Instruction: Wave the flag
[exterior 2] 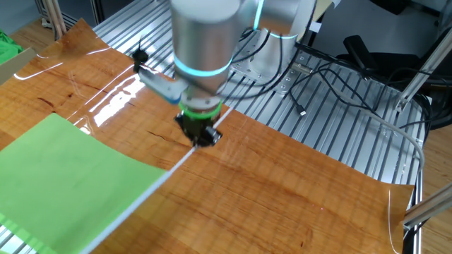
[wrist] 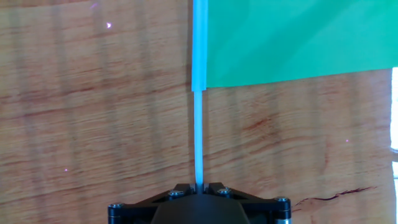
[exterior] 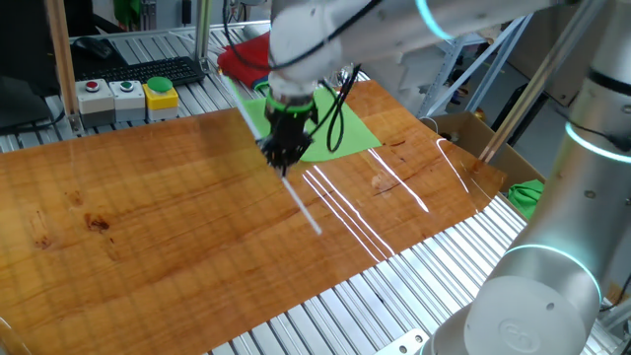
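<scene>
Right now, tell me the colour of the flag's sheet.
Plain bright green, no pattern; the flag shows best in the other fixed view.

The hand (exterior: pixel 281 158) holds the flag's (exterior: pixel 335 130) rod above the wooden table (exterior: pixel 148 217).

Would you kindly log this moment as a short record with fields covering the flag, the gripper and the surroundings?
flag: green sheet on a thin pale rod, sheet's rod side lifted off the table
gripper: raised above the table, at the bare part of the rod, fingers closed on it
table: wooden top on a slatted metal frame
nearby: red cloth past the flag; button box at the far edge
</scene>
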